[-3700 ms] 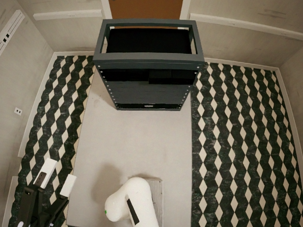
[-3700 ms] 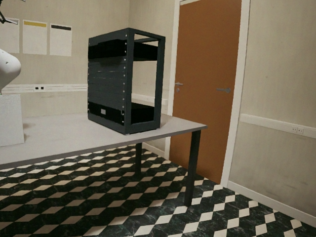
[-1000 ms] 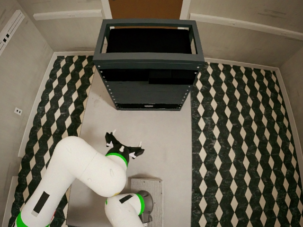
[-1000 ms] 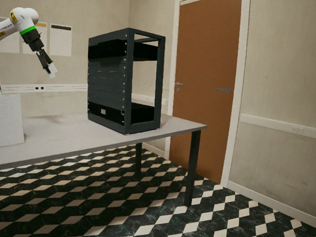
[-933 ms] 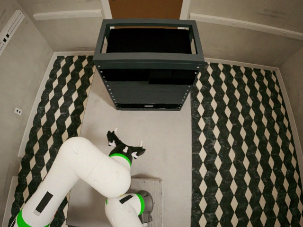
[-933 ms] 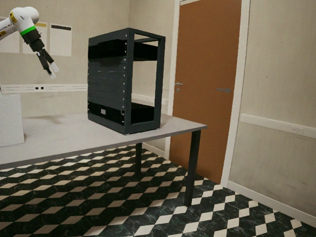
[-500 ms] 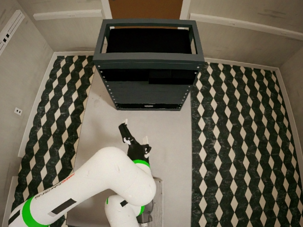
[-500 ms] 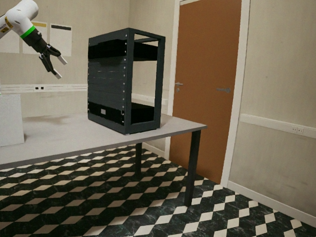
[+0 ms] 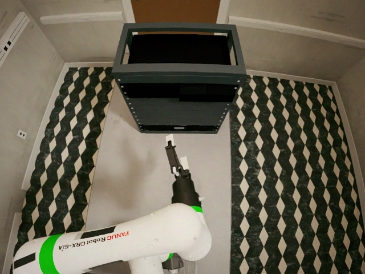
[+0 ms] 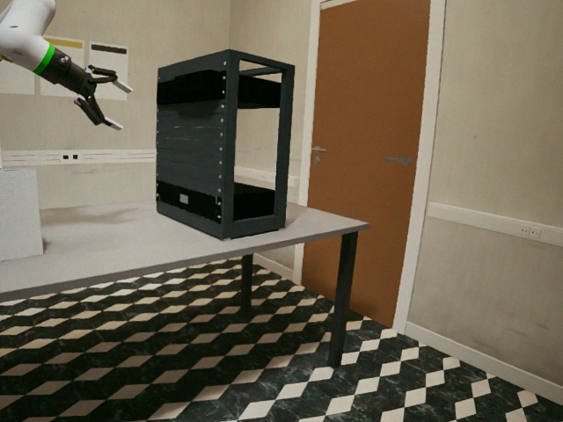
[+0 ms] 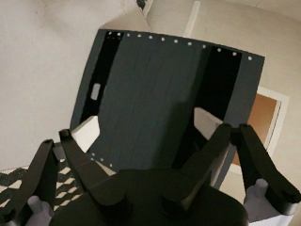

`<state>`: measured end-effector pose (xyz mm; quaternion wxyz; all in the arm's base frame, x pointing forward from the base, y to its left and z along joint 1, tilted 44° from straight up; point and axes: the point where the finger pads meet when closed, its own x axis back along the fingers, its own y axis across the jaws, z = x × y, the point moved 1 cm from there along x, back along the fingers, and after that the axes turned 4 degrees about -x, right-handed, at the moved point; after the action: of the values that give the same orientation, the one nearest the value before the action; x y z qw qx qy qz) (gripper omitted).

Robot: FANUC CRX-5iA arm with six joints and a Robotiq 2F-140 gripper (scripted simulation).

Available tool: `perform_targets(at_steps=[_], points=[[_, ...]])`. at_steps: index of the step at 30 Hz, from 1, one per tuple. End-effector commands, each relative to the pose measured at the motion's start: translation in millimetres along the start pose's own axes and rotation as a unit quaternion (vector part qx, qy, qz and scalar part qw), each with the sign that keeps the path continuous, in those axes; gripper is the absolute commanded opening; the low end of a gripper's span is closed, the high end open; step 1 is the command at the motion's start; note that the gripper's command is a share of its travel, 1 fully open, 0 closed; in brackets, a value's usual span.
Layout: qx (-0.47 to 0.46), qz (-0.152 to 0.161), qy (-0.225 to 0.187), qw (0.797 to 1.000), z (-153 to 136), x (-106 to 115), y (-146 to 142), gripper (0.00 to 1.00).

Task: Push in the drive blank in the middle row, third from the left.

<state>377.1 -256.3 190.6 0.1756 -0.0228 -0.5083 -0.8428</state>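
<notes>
The dark grey rack (image 9: 177, 112) (image 10: 195, 149) (image 11: 150, 101) stands upright at the far end of the grey table (image 9: 132, 177) (image 10: 113, 240). A black band of drive blanks (image 9: 153, 91) (image 10: 191, 88) (image 11: 222, 82) runs across the top of its front; I cannot tell the single blanks apart. In the top view the right part of that band (image 9: 206, 92) seems to stand out further than the left. My gripper (image 9: 177, 149) (image 10: 119, 106) (image 11: 146, 121) is open and empty. It hangs in the air in front of the rack at about the band's height, apart from it, fingers pointing at the front.
A black unit with a small label (image 9: 178, 128) (image 10: 184, 200) fills the rack's bottom slot. The robot's pale base block (image 10: 18, 213) stands at the near end of the table. The table's right edge runs close beside the rack. A brown door (image 10: 368, 136) is behind.
</notes>
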Motion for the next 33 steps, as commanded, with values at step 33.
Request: perform_targets(at_steps=[33], points=[[-0.165,-0.198,-0.088,0.962,-114.5,65.7,34.9,1.00]])
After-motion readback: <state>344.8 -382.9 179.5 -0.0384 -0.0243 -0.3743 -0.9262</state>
